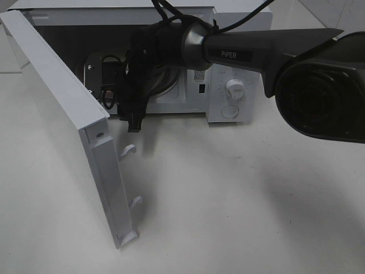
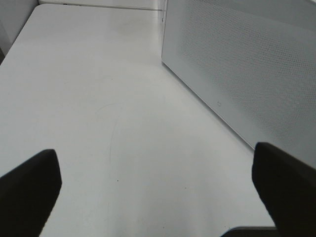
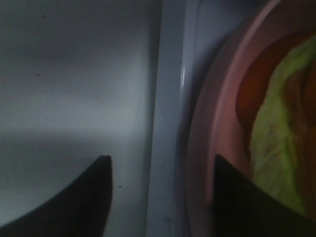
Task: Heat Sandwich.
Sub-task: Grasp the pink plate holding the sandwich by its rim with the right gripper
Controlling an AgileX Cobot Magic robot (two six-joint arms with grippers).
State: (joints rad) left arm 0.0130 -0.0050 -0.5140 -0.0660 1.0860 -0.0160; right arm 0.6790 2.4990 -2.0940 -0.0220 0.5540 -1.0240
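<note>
My right tool (image 3: 162, 160) sits parted by the sandwich (image 3: 281, 148), nothing pinched. Over the bench (image 2: 98, 98) my left tool (image 2: 155, 150) hangs open.

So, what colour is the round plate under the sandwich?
The round plate is pink, clearest in the right wrist view.
</note>
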